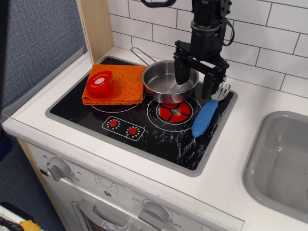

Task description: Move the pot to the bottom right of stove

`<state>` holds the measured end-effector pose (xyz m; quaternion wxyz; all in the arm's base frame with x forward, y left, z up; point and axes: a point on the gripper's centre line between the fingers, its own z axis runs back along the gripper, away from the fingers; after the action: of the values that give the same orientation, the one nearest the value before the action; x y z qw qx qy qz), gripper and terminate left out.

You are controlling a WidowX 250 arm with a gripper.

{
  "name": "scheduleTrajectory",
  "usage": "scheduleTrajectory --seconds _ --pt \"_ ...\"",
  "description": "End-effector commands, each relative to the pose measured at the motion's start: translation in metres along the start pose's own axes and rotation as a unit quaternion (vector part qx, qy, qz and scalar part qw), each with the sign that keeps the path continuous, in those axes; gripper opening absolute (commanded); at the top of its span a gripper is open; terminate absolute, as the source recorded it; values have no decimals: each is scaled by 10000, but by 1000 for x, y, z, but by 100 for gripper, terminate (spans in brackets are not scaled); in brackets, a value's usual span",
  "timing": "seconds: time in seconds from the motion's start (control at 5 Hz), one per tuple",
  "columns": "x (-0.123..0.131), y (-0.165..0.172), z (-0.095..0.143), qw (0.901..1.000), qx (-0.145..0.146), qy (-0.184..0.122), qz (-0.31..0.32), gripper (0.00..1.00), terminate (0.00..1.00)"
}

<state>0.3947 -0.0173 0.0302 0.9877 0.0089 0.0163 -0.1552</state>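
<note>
The shiny steel pot (166,83) stands at the back middle of the black stove (144,115), just behind the red burner centre (173,111). Its wire loop handle (140,55) points back left. My gripper (195,85) hangs over the pot's right rim with its jaws open. One finger (181,72) reaches down inside the pot near the right wall, the other finger (209,84) is outside the rim to the right. I cannot tell whether either finger touches the pot.
An orange cloth (117,84) with a red round toy (99,83) on it lies on the back left burner. A blue-handled fork (208,114) lies on the stove's right side. A grey sink basin (284,161) is at the right. White tiled wall behind.
</note>
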Motion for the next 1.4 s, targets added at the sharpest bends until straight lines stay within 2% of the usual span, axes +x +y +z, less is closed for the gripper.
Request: scheduleTrajectory --seconds 0.0,0.2,0.4,0.8,1.0,1.2 --pt "5 7 -8 9998 110 57 133 0 0" --pt "4 6 -13 9998 83 149 117 0 0" --pt "-1 6 3 9999 62 -36 154 0 0" --pt "-25 3 78 9933 -22 -1043 491 0 0" --pt "-45 -14 87 9889 -14 -1286 746 0 0" --pt "-69 -40 64 9884 -281 -1092 1016 0 0"
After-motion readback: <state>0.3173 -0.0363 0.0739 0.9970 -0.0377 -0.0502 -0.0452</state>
